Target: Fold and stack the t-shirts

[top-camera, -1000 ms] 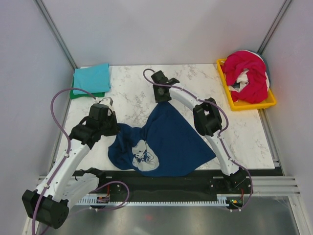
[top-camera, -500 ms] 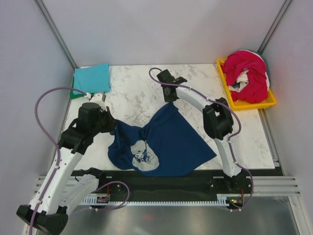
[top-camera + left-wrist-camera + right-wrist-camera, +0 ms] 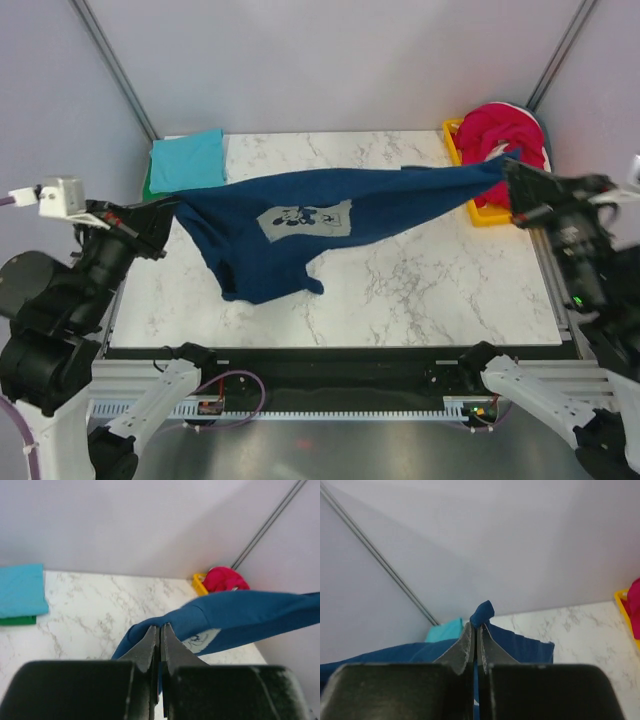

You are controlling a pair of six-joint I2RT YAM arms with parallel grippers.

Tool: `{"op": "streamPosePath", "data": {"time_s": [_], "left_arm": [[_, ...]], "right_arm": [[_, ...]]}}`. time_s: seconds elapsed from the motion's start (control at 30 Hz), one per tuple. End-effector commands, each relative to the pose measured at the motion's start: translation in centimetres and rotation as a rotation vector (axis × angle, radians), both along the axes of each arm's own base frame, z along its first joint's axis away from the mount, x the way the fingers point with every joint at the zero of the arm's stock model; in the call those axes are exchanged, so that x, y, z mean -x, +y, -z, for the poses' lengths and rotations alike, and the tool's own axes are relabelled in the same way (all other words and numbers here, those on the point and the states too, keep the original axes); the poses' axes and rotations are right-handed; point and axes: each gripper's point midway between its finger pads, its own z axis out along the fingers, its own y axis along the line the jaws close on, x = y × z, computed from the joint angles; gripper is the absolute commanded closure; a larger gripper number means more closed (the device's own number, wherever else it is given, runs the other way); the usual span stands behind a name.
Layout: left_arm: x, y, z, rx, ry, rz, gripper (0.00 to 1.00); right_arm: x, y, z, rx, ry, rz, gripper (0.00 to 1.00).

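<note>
Top external: left end effector [image 3: 168, 208] and right end effector [image 3: 508, 166] are gripping the soft navy blue cloth t-shirt [image 3: 300, 225]. It is hanging taut between them.

Five t-shirts, navy [image 3: 390, 205], teal [image 3: 188, 158], green [image 3: 17, 621], red [image 3: 505, 125], white [image 3: 493, 150], and one yellow tray [image 3: 455, 135]

Left pincer [image 3: 160, 630] clamped, right pincer [image 3: 476, 628] clamped

The navy t-shirt [image 3: 390, 198] bears a pale chest print [image 3: 305, 218]; far left, a teal tee [image 3: 188, 158] covers a green tee [image 3: 148, 186] — far right, a magenta-red tee [image 3: 505, 135], a yellow tray [image 3: 452, 130]; the table [image 3: 430, 285] is grey-veined white.
</note>
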Motion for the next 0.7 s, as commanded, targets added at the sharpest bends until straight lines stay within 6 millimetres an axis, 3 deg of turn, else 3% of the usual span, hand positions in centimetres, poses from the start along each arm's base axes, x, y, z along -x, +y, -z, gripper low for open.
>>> {"op": "streamPosePath", "data": {"time_s": [0.0,0.07,0.2,0.3,0.4,0.47,0.5,0.53,0.57,0.6,0.63,0.67], "left_arm": [[3.3,1.0,-4.1,0.002,-0.164,0.009,0.98],[5.3,1.0,-5.4,-0.001,-0.247,0.042,0.98],[8.7,0.9,-8.6,-0.008,-0.428,0.1,0.98],[9.8,0.7,-9.9,-0.015,-0.492,0.127,0.98],[9.5,0.4,-11.1,-0.021,-0.528,0.135,0.98],[7.0,0.4,-11.7,-0.018,-0.481,0.091,0.98],[5.9,0.5,-11.9,-0.016,-0.449,0.071,0.98],[0.3,-0.9,-10.3,-0.038,-0.299,0.058,0.98],[0.2,0.0,-10.7,-0.039,-0.21,0.013,0.98],[-2.8,-0.4,-8.9,-0.042,-0.063,-0.021,0.98],[-5.0,-0.9,-7.6,-0.059,0.041,-0.032,0.98],[-9.3,-2.3,-4.5,-0.092,0.176,-0.033,0.98]], "right_arm": [[2.2,-1.2,2.7,0.019,0.0,-0.01,1.0],[5.5,-3.2,1.6,-0.015,-0.093,-0.024,1.0],[9.3,-4.9,0.6,-0.038,-0.202,-0.054,1.0],[11.7,-6.4,-1.0,-0.044,-0.3,-0.03,1.0],[12.2,-8.3,-2.6,-0.035,-0.352,0.089,1.0],[10.4,-9.3,-3.6,-0.022,-0.321,0.198,1.0],[8.9,-11.1,-2.9,-0.029,-0.241,0.32,1.0],[7.3,-11.6,-2.6,-0.013,-0.174,0.382,1.0],[1.8,-10.1,-0.6,0.082,-0.022,0.429,1.0],[1.0,-11.8,-0.1,0.131,0.083,0.552,1.0],[-1.4,-11.3,1.1,0.198,0.167,0.586,1.0],[-6.8,-9.6,3.8,0.301,0.3,0.617,1.0]]}}
